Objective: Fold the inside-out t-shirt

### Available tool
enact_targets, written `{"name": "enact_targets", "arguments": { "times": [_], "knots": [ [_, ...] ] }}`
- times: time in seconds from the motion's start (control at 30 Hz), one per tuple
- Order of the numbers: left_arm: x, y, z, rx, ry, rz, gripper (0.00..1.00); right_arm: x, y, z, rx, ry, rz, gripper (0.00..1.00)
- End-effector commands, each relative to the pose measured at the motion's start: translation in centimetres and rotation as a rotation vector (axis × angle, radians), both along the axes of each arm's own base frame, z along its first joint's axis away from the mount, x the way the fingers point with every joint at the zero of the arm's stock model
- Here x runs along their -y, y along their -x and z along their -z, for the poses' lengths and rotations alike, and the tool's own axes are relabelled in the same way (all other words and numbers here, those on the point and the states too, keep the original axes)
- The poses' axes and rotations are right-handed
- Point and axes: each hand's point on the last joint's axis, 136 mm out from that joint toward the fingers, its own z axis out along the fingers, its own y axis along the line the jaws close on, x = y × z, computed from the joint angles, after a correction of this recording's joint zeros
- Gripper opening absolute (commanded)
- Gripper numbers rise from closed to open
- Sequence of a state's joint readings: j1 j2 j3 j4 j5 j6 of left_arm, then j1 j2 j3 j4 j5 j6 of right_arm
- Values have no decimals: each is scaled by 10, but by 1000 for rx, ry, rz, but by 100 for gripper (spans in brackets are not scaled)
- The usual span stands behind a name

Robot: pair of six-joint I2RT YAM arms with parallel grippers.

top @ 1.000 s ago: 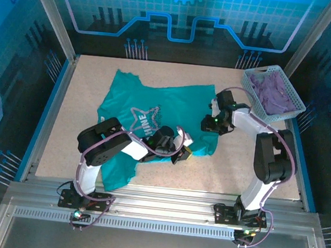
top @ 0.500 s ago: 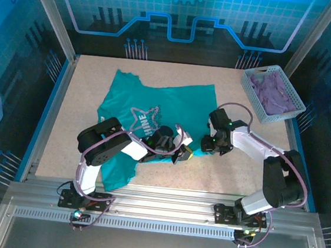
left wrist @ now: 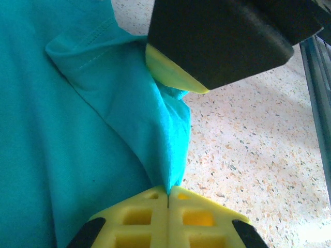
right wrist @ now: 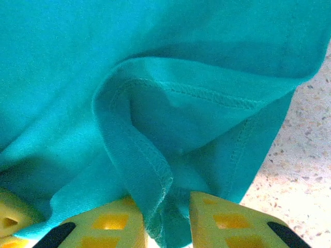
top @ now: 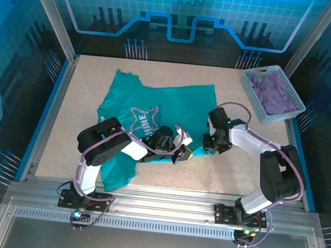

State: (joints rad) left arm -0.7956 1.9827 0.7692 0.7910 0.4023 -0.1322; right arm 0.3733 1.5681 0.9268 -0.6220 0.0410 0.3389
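Left wrist: left claw [left wrist: 168, 195] pinches t-shirt [left wrist: 72, 134] edge

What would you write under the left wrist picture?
Left gripper pinching a fold of the teal t-shirt on the speckled table.

A speckled beige stone-look tabletop [top: 86, 92] fills the work area, edged left and right by blue side rails [top: 47, 117]. At the far right corner sits a pale grey-blue plastic lattice basket [top: 298, 108], set at an angle, with a crumpled purple cloth [top: 272, 92] lying inside it. A ribbed aluminium rail [top: 156, 209] runs along the near edge. Behind the table stands a blue translucent panel with a gear graphic [top: 183, 7].
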Motion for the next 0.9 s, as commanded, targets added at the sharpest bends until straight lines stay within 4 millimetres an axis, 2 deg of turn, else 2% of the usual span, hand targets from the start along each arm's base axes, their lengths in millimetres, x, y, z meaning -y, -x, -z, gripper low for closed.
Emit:
{"name": "enact_targets", "arguments": {
  "times": [0.0, 0.27, 0.6, 0.7, 0.73, 0.8, 0.87],
  "knots": [
    [1, 4, -1, -2, 6, 27, 0, -7, -10, -1, 5, -49, -13, 25],
    [1, 4, 2, -5, -6, 26, 0, -5, -9, -11, 16, -112, -8, 8],
    [5, -11, -4, -47, 33, -30, 0, -7, 18, -53, 53, -525, 3, 4],
    [4, -21, -17, -79, 104, -65, 11, -5, 16, -60, 77, -584, 20, 3],
    [1, -24, -25, -85, 138, -81, 18, -4, 13, -62, 86, -600, 29, 3],
    [-8, -30, -44, -99, 213, -123, 34, -1, 5, -64, 101, -635, 52, 2],
    [-26, -36, -59, -136, 277, -186, 43, 2, -3, -66, 111, -678, 76, 1]
  ]
}}
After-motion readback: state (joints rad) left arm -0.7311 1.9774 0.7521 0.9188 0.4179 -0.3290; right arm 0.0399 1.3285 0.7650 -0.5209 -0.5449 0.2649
